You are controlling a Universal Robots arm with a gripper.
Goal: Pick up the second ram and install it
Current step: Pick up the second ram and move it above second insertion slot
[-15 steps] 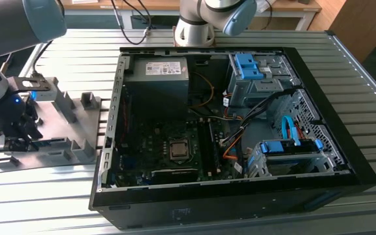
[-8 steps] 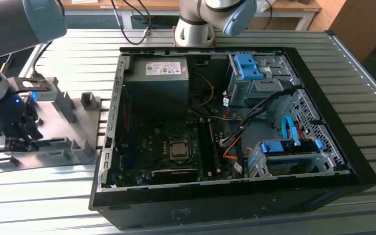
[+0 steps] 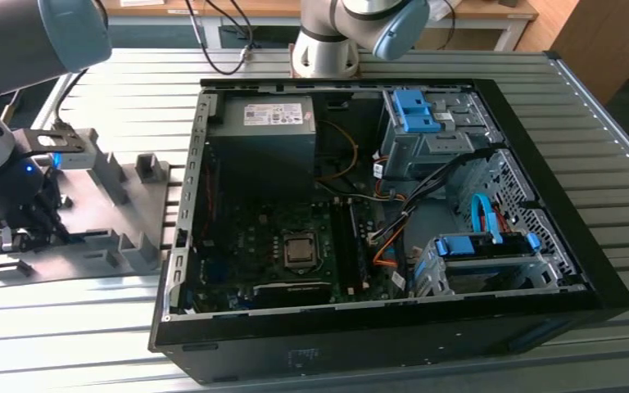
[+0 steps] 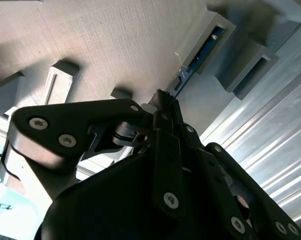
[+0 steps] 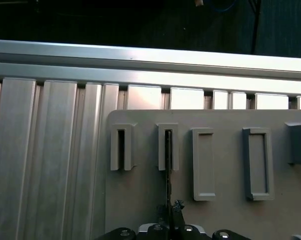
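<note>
The second ram (image 5: 168, 165) stands on edge in a narrow slot of the grey moulded tray (image 5: 140, 200), seen as a thin dark line. Its blue-green edge (image 4: 203, 50) also shows in the second wrist view, running from a tray slot down to my fingertips. My gripper (image 5: 172, 212) sits low over the tray, its black fingers (image 4: 166, 107) closed against the near end of the stick. In the exterior view my gripper (image 3: 33, 236) is down on the tray (image 3: 112, 246) at that view's left, beside the open computer case (image 3: 402, 205).
Long black slot rails (image 3: 347, 237) lie on the motherboard inside the case, next to the processor socket (image 3: 296, 248). Cables, blue drive cages and a power supply fill the case. The tray has several other raised slots (image 5: 255, 162). A ribbed metal table (image 3: 74, 352) lies underneath.
</note>
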